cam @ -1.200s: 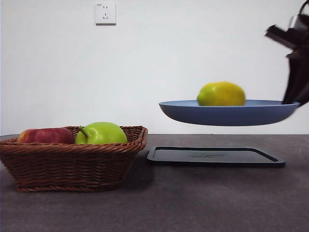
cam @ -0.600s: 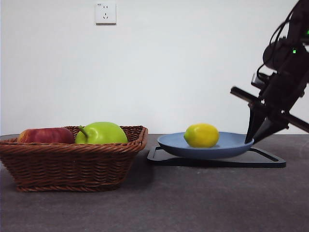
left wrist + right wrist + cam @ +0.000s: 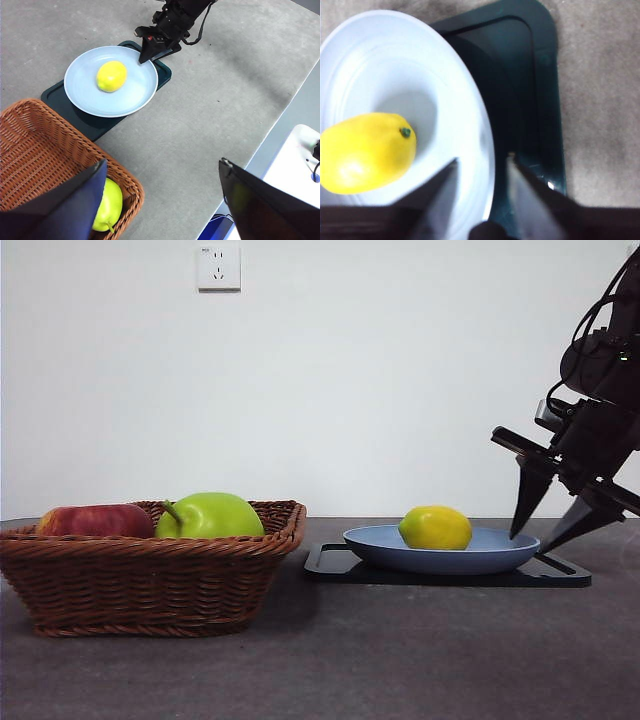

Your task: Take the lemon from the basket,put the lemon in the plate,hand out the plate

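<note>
The yellow lemon (image 3: 435, 527) lies in the light blue plate (image 3: 380, 545), which rests on the black tray (image 3: 450, 578). My right gripper (image 3: 530, 544) is at the plate's right rim, its jaws open and standing astride the rim without clamping it. In the right wrist view the rim of the plate (image 3: 395, 65) runs between the right gripper's (image 3: 482, 160) jaws, with the lemon (image 3: 365, 152) beside them. My left gripper (image 3: 162, 167) is open and empty, high above the wicker basket (image 3: 35, 150). The left wrist view also shows the lemon (image 3: 111, 76), the plate (image 3: 135, 97) and the right gripper (image 3: 145, 57).
The basket (image 3: 140, 580) stands at the left and holds a green apple (image 3: 210, 515) and a red apple (image 3: 95, 520). The green apple (image 3: 110, 205) shows under the left gripper. A wall socket (image 3: 218, 267) is on the white wall. The tray (image 3: 530, 75) reaches past the plate.
The plate with the lemon came down from the air onto the black tray. The right gripper came down with it and its jaws have spread apart at the rim.
</note>
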You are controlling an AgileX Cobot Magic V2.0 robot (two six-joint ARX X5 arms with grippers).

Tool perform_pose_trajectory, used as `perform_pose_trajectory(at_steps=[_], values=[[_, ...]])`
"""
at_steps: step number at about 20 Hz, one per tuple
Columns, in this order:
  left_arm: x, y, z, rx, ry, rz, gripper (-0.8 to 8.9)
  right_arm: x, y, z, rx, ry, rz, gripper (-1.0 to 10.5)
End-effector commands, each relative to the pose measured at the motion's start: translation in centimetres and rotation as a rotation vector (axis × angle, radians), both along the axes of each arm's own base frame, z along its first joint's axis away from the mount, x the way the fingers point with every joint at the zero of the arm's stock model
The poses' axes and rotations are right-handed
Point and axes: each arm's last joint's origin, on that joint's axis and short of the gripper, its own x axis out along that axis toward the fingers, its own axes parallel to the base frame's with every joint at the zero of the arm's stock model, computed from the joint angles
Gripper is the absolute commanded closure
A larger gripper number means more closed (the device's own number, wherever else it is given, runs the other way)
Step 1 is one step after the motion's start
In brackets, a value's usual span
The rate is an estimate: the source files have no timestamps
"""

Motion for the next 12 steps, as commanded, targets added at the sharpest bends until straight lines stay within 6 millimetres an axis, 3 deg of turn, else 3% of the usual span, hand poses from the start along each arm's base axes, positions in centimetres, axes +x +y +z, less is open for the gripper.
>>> perform_pose_trajectory(at_steps=[1, 5, 7, 12], values=[[0.2, -0.2, 0.4, -0.005, -0.038, 0.042, 4.25, 0.5, -0.2, 0.7, -0.017, -0.043, 0.022, 6.7], [0.8, -0.3, 0.7, 0.018, -0.14, 0.168, 4.36, -1.5, -0.8, 4.9, -0.039, -0.096, 0.034, 6.8], [1.3, -0.8, 0.9, 0.04, -0.213, 0.17, 5.15, -3.5, -0.6, 7.8, -0.096, -0.121, 0.07, 6.9], [3.8, -2.1, -0.3, 0.157, -0.279, 0.145, 7.05, -9.3, 2.2, 14.2, -0.131, -0.251, 0.229, 8.6]])
